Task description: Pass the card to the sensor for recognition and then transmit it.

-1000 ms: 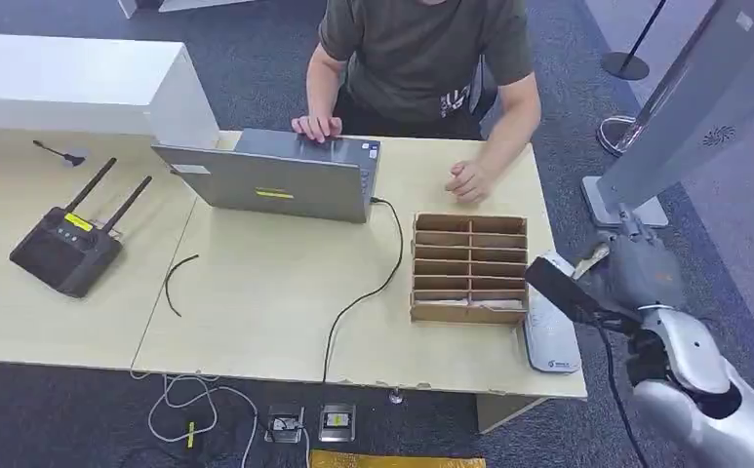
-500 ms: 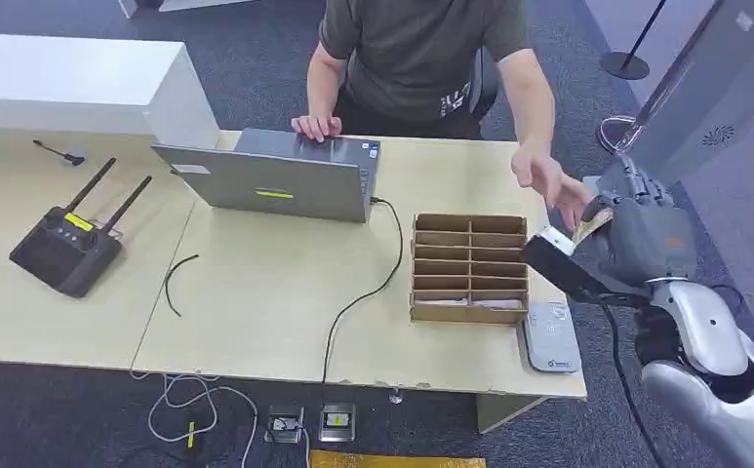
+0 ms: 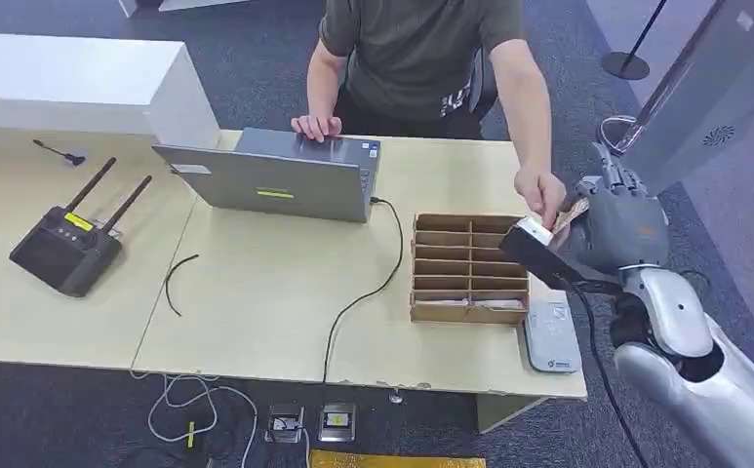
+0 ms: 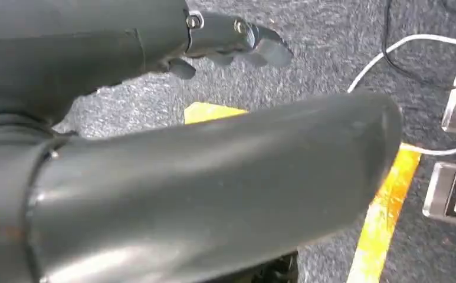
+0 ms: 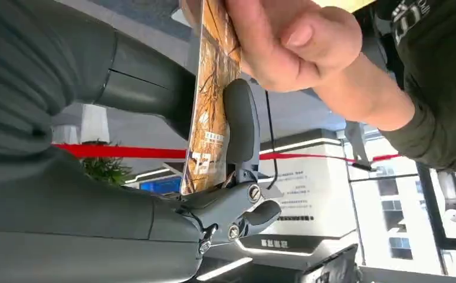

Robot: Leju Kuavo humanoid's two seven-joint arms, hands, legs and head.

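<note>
My right hand [image 3: 624, 234] is raised beside the table's right edge and grips a card [image 3: 575, 215] with orange-brown print. A person's hand [image 3: 540, 195] reaches from across the table and pinches the far end of the same card. In the right wrist view the card [image 5: 209, 100] stands edge-on between my thumb and a dark finger [image 5: 241, 124], with the person's hand [image 5: 284, 41] closed on its other end. The flat grey sensor [image 3: 551, 336] lies on the table's front right corner, below my hand. My left hand [image 4: 225, 35] hangs over the carpet and holds nothing.
A cardboard divider box [image 3: 470, 265] sits just left of the sensor. A laptop [image 3: 275, 175] with a black cable, a black controller [image 3: 65, 249] and a white box [image 3: 80, 83] occupy the table. A grey kiosk stand [image 3: 685, 107] rises at the right.
My right hand lifted the card from above the sensor up and toward the person. The person's hand left the table, reached over and took hold of the card.
</note>
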